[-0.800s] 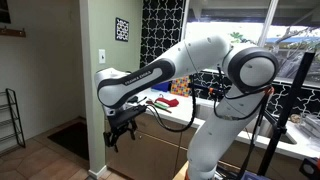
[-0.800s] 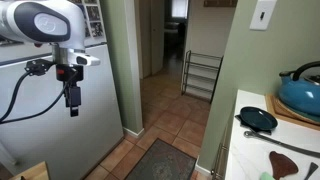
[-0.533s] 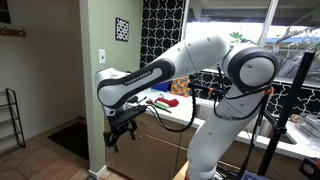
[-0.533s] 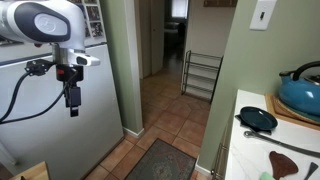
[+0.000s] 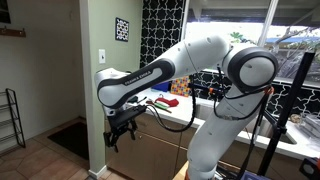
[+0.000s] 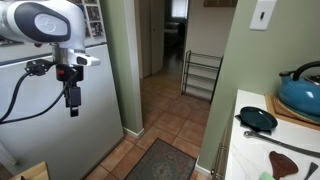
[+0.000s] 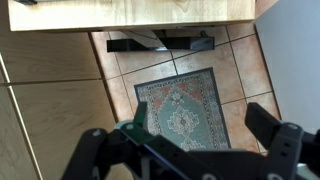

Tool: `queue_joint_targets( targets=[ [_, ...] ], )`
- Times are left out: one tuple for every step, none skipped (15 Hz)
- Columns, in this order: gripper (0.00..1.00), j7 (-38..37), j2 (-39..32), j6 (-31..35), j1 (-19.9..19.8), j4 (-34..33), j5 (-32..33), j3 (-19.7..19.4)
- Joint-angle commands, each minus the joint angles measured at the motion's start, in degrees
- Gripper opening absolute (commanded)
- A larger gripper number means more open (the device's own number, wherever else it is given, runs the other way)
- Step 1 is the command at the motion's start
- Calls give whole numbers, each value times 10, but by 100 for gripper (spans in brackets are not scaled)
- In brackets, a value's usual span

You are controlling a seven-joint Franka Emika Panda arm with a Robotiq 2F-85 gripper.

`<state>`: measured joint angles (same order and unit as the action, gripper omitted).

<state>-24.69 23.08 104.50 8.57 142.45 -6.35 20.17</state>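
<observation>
My gripper hangs in the air off the counter's end and points straight down at the floor; it also shows in an exterior view in front of a white fridge. In the wrist view the two dark fingers stand wide apart with nothing between them. It is open and empty. Directly below it lies a small green patterned rug on tan floor tiles, also seen in an exterior view. The gripper touches nothing.
A wooden cabinet front runs along the left of the wrist view. A white counter bears a blue kettle, a dark pan and utensils. A green wall and a metal shoe rack stand nearby.
</observation>
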Motion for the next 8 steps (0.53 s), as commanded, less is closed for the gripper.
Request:
queue_joint_targets(
  targets=[
    [100,-18,-16,-7,-14,-4,20,-24],
    [100,-21,-22,0,-27,-4,25,-38],
    [100,-20,-27,6,-39,-4,42,-48],
    [100,-13,-36,14,-54,-6,60,-63],
    [100,-8,-50,12,-67,-14,77,-78],
    [100,-11,-63,22,-84,-18,110,-89],
    [100,-24,-76,37,-101,-22,152,-97],
    [100,-31,-92,45,-114,-31,178,-110]
  ],
)
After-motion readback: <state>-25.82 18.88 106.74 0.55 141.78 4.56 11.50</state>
